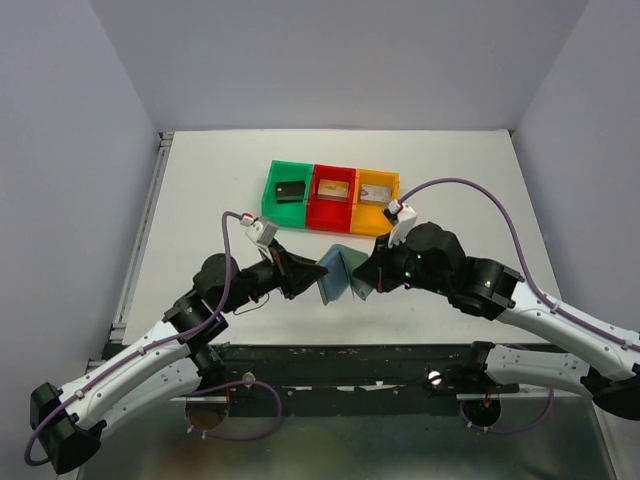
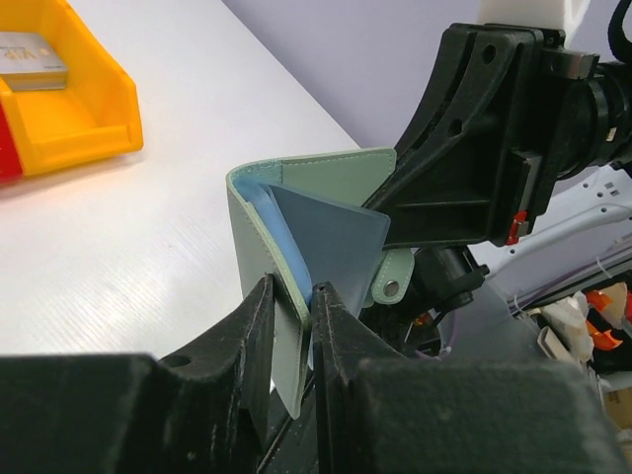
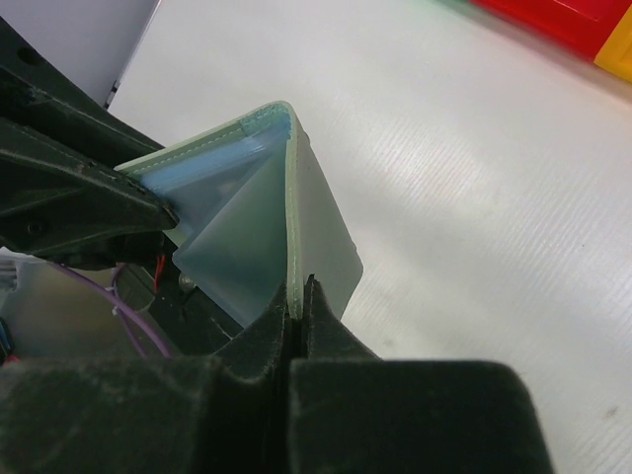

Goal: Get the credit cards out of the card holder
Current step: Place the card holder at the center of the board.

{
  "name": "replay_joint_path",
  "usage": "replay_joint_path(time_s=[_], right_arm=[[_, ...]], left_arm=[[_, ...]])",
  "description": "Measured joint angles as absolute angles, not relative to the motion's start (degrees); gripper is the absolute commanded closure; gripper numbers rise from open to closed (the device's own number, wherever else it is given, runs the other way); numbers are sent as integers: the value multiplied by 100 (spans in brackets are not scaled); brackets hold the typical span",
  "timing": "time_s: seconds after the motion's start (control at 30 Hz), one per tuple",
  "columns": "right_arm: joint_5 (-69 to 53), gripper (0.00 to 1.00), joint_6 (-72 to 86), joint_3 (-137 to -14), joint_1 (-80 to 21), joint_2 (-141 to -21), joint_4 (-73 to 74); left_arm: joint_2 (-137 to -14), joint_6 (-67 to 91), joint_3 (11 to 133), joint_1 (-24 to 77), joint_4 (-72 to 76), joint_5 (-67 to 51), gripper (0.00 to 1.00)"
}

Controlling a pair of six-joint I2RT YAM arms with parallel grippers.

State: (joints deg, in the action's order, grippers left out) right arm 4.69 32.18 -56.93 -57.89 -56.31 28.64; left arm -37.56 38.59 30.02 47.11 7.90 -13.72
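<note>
Because the left jaws and the right jaws each pinch one flap of the card holder [image 1: 338, 274], mid-frame, pull apart slowly so no flap slips.

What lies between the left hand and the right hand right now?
The card holder, opened in a V: the left hand grips one flap, the right hand the other. The top view shows it best; both wrist views confirm.

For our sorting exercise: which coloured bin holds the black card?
The green bin, leftmost in the row, holds the black card; the red bin and yellow bin hold paler ones.
</note>
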Motion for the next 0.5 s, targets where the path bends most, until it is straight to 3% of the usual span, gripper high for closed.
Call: replay_joint_path(time_s=[0.2,0.23,0.37,0.5], right_arm=[[456,99,3225,-5610,-5789,-5610,2805],[436,94,3232,-5572,-5789,-5588,2779],[419,57,3253,-5450,-5782,-5481,2744],[421,32,3251,-5389,-5776,-5325,2674]], left_arm=[[-3782,3776,3004,4711,701,-1337,96],[-3785,3767,3004,4711,685,-1326,100],[-3793,3693,3022,4711,484,-1236,100],[-3793,3586,3033,4713,204,-1155,100]])
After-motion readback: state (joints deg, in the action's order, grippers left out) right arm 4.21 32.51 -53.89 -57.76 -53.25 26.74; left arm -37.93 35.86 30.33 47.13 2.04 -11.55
